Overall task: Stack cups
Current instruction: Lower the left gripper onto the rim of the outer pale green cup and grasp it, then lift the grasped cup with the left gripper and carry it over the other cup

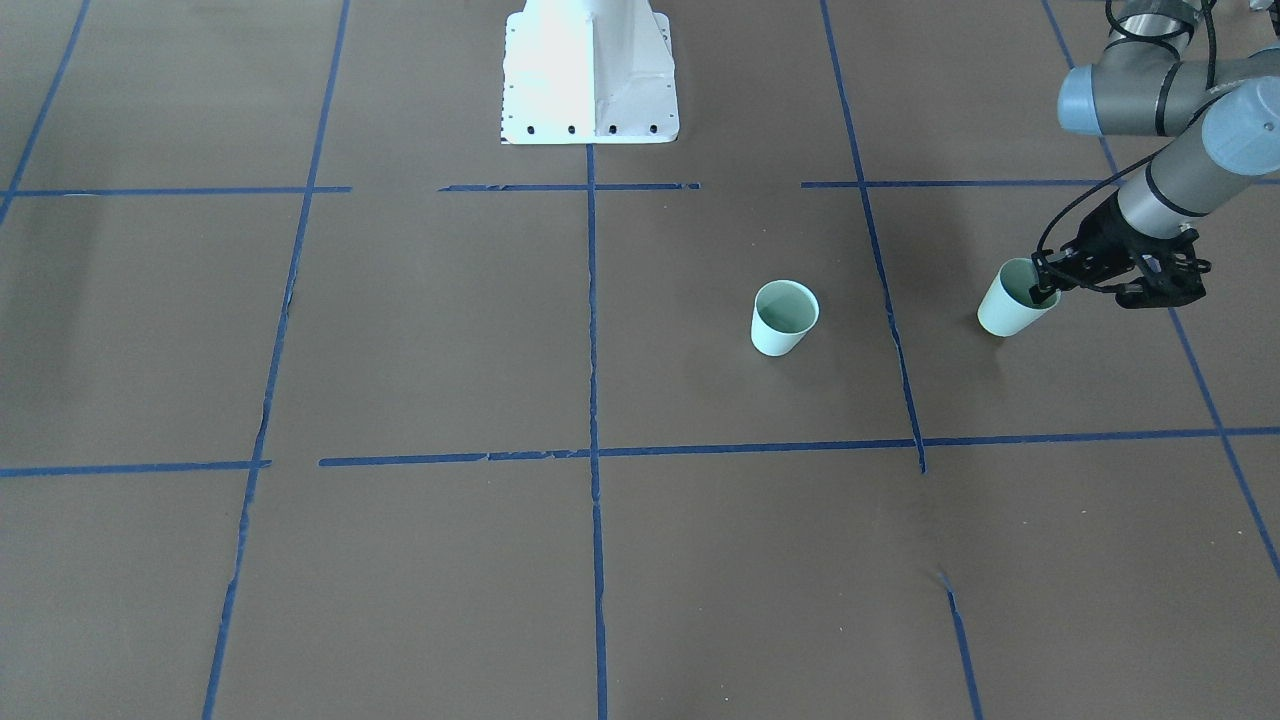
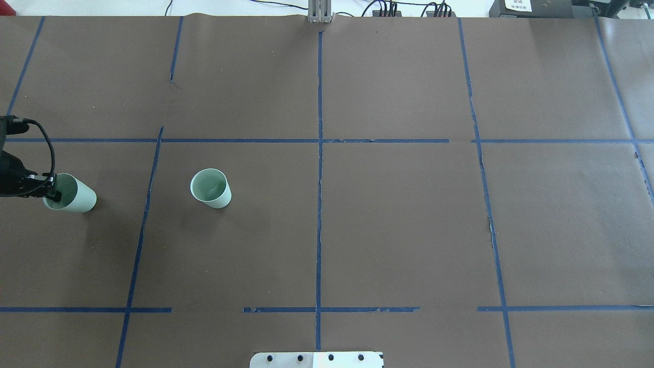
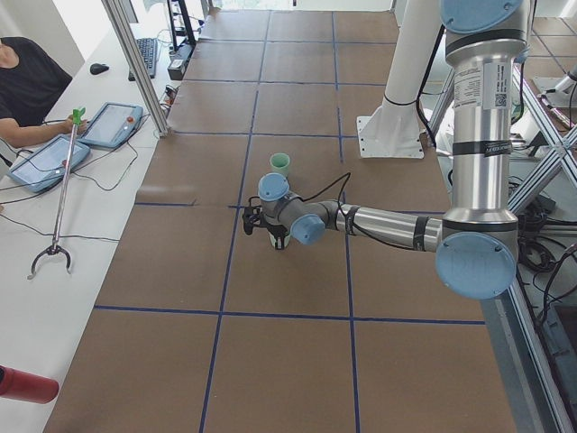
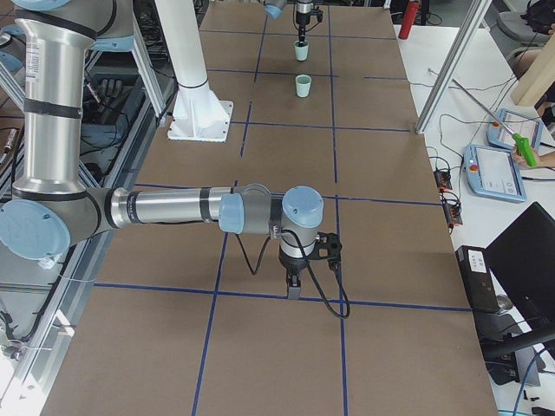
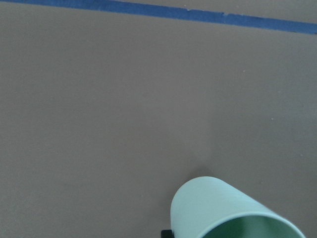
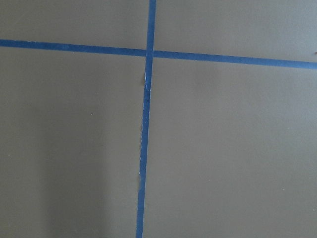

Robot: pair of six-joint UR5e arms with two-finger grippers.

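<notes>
Two pale mint-green cups are on the brown table. One cup [image 1: 785,318] stands upright and free; it also shows in the overhead view [image 2: 210,188]. My left gripper [image 1: 1045,285] is shut on the rim of the other cup [image 1: 1012,305], one finger inside it, near the table's left end [image 2: 71,195]. The left wrist view shows that cup [image 5: 233,213] at the bottom edge. I cannot tell whether it rests on the table or is lifted. My right gripper [image 4: 293,284] shows only in the exterior right view, pointing down over bare table; I cannot tell if it is open.
The white robot base [image 1: 590,75] stands at the table's middle edge. Blue tape lines [image 2: 319,179] cross the brown surface. A side bench with tablets [image 3: 45,162] and a grabber tool [image 3: 59,198] lies beyond the far edge.
</notes>
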